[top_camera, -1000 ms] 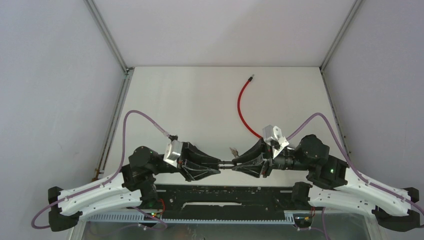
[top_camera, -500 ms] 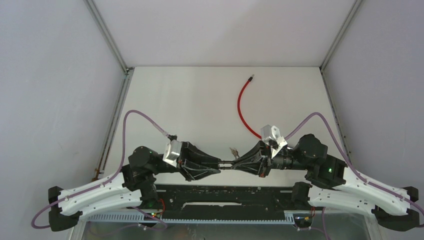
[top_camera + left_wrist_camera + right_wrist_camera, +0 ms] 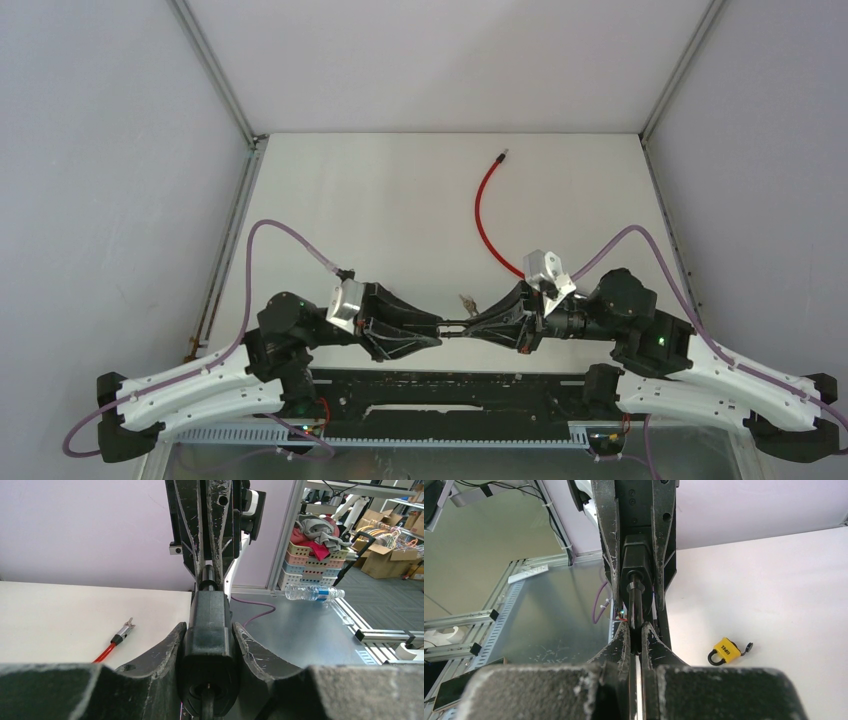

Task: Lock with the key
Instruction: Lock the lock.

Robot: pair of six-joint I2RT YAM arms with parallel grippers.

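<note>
Your white table [image 3: 400, 200] carries both arms at its near edge, and they meet nose to nose just in front of the bases. A long red cable with a metal tip [image 3: 480, 215] lies curved on the far right part of the table, well apart from the grippers.

Your left gripper [image 3: 207, 647] is partly closed, with its two fingers pinching the sides of the black blocky lock body [image 3: 207, 630], which it holds off the table, pointed at the other arm. Your right gripper [image 3: 636, 630] has its fingers pressed together on the thin dark key shaft [image 3: 635, 605]. The far end of the shaft sits in the face of the lock body, so the two grippers line up along one axis.

A small yellow padlock lies flat on the table just beyond the grippers, touching neither.
</note>
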